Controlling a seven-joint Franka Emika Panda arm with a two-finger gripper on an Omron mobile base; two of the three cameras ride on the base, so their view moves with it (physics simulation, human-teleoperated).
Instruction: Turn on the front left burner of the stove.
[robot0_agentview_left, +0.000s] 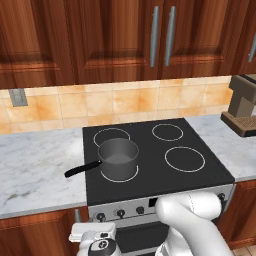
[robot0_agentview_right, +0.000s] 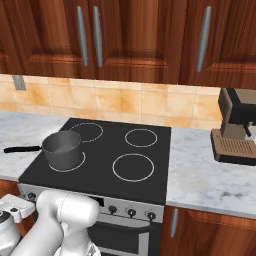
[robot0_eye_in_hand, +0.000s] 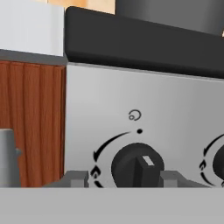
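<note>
Left base view: saucepan (robot0_agentview_left: 118, 158) covers front left burner (robot0_agentview_left: 120, 178)

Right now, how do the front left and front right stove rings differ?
The front left ring has a grey saucepan sitting on it; the front right ring is bare. The front left one is mostly hidden by the pan, while the front right shows as a full circle. Both are thin white rings on the black glass cooktop.
</note>
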